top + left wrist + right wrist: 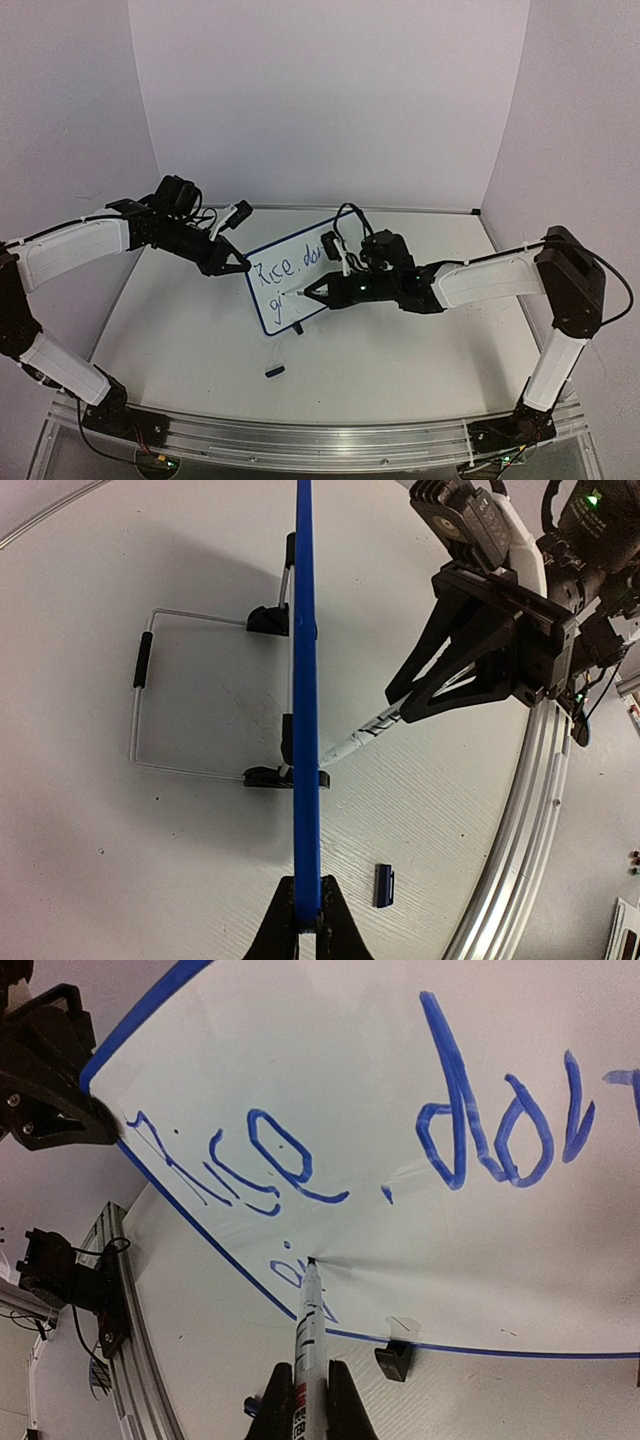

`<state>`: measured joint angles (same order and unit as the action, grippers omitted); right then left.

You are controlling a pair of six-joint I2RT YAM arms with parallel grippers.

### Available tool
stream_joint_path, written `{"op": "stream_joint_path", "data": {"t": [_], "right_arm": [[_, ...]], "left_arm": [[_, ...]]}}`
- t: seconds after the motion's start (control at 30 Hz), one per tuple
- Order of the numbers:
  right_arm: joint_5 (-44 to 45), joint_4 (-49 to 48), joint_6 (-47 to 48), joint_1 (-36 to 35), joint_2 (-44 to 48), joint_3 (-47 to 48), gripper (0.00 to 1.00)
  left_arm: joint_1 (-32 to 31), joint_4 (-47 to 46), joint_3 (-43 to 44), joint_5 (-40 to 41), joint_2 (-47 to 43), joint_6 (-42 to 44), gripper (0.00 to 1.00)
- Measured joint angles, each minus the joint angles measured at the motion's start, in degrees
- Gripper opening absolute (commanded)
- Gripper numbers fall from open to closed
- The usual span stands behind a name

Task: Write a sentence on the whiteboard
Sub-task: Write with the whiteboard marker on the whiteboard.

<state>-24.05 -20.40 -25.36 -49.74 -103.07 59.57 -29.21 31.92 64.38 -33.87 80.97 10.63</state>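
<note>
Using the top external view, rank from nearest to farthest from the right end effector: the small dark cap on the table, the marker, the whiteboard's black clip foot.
1. marker: held in the right end effector, tip on the whiteboard.
2. black clip foot: just below, at the board's lower edge.
3. small dark cap: farthest, lying on the table toward the arms' bases.

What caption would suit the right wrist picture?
The right gripper holds a marker, tip on the whiteboard, beginning a second line of blue writing.
</note>
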Motion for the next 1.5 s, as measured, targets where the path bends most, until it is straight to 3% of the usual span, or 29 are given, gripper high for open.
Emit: {"op": "stream_joint_path", "data": {"t": [1.5], "right_arm": [[1.7,3.7,-1.2,0.6,-0.3,-0.6,0.00]], "left_arm": [[0.0,0.0,0.0,0.0,0.0,0.0,0.00]]}}
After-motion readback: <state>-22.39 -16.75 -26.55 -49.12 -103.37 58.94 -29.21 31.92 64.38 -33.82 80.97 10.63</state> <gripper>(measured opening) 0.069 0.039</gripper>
